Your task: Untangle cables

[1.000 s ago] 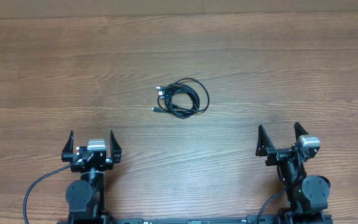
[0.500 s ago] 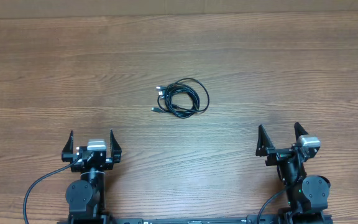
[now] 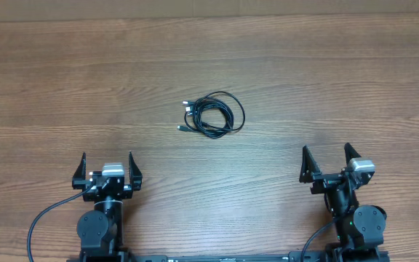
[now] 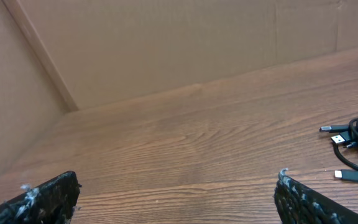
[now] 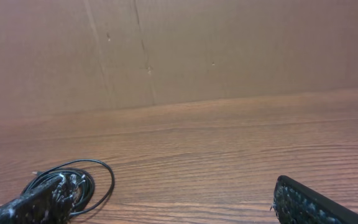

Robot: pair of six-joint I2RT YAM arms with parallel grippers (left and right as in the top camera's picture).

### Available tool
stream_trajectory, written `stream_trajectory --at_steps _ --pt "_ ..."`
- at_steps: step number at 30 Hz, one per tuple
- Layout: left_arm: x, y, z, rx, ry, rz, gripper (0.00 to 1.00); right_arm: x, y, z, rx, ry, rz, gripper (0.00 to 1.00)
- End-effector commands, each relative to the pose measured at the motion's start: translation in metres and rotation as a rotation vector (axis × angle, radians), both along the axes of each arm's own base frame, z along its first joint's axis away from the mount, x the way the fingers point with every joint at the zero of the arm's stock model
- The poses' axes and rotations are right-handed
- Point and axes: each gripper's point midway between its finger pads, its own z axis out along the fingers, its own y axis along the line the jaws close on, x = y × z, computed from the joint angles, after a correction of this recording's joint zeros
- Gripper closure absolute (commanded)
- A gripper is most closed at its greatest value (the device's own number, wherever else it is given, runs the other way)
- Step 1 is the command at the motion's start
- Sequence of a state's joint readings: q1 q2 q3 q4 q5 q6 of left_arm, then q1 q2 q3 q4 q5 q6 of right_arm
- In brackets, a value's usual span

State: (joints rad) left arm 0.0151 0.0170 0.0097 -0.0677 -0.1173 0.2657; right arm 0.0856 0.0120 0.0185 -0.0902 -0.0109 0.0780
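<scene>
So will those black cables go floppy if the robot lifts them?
Probably floppy: the cables are thin cords in loose loops, so they'd likely sag and dangle. They look light too. The plug ends might swing or snag.

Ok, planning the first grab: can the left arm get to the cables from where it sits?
Probably yes: the cables lie alone on the table, ahead and to the right of the open left pincer, nothing standing between them. Whether its reach suffices is unconfirmed.
</scene>
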Motion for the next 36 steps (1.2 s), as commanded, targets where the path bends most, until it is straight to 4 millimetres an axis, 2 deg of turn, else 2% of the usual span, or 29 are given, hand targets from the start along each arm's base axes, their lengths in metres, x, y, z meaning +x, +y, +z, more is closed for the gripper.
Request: stream_trajectory --at_steps 1,12,19,25,29,36 --pt "-0.001 0.003 0.0 0.02 -0.003 0.016 0.0 0.0 0.002 -0.002 0.005 -0.004 0.007 0.0" --pt "0.001 -0.007 0.0 -0.019 -0.006 -0.039 0.0 0.0 0.002 -0.002 0.005 -0.004 0.007 0.0" --pt "0.001 -0.01 -0.001 -0.271 -0.028 -0.038 0.01 0.0 0.001 -0.002 0.009 -0.004 0.006 0.0" --pt "-0.001 -0.012 0.0 -0.373 -0.012 -0.038 0.0 -0.003 -0.002 0.004 0.007 0.018 -0.014 0.0" --pt "-0.007 -0.018 0.006 -0.38 0.038 -0.065 0.0 -0.006 -0.007 0.007 0.023 0.064 -0.039 0.0" --pt "-0.015 -0.02 0.025 -0.388 0.141 -0.057 0.0 -0.008 -0.008 0.002 0.094 0.223 -0.059 0.0"
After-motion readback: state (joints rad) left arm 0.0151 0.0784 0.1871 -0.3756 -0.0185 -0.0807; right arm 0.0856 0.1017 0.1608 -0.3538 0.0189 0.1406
